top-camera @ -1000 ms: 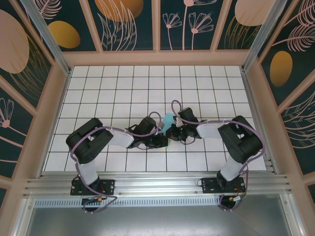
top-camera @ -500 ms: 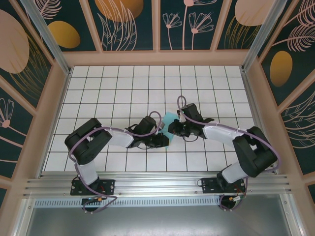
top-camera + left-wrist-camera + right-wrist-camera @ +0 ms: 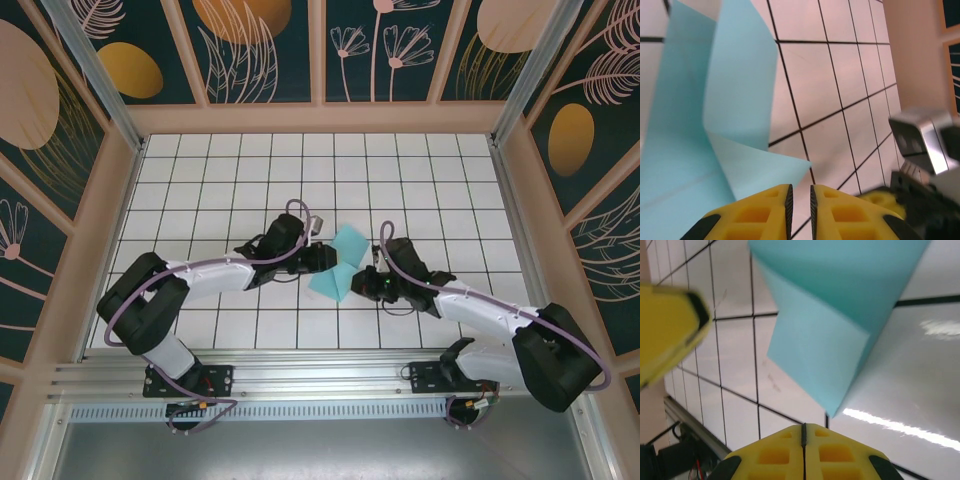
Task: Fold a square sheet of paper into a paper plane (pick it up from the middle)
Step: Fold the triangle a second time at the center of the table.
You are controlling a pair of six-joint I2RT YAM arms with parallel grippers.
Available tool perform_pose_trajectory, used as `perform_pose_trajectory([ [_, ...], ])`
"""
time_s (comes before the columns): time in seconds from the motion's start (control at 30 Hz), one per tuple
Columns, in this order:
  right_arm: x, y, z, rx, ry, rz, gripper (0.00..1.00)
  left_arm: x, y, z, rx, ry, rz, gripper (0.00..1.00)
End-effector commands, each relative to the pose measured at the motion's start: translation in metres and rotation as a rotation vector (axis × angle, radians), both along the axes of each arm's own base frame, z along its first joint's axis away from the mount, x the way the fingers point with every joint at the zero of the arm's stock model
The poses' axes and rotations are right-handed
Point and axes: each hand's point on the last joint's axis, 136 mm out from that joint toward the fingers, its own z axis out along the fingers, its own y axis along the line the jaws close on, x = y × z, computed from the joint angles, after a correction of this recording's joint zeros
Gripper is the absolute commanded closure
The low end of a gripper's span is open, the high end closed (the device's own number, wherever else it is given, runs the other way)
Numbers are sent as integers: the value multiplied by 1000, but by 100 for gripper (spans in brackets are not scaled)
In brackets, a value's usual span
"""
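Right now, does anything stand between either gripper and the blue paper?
Nothing visible does. The partly folded paper rests on the white tiles, with the left gripper at its left edge and the right gripper at its lower right edge.

From above you see the folded sheet of paper point(image 3: 345, 248), light turquoise, near the middle of the white tiled table point(image 3: 200, 170). The left gripper point(image 3: 326, 257) is above its left edge. The right gripper point(image 3: 361, 282) is at its lower right side. Neither one pinches the paper.
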Motion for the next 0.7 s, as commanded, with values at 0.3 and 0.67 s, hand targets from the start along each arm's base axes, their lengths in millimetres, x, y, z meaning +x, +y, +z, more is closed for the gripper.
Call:
perform_pose_trajectory([
  [0.3,3,35,-19,33,48,49,96,3,-9,4,-3,-12,-71,81],
  [0.67,10,38,-50,-33,94,46,97,6,-12,-8,27,0,-92,82],
])
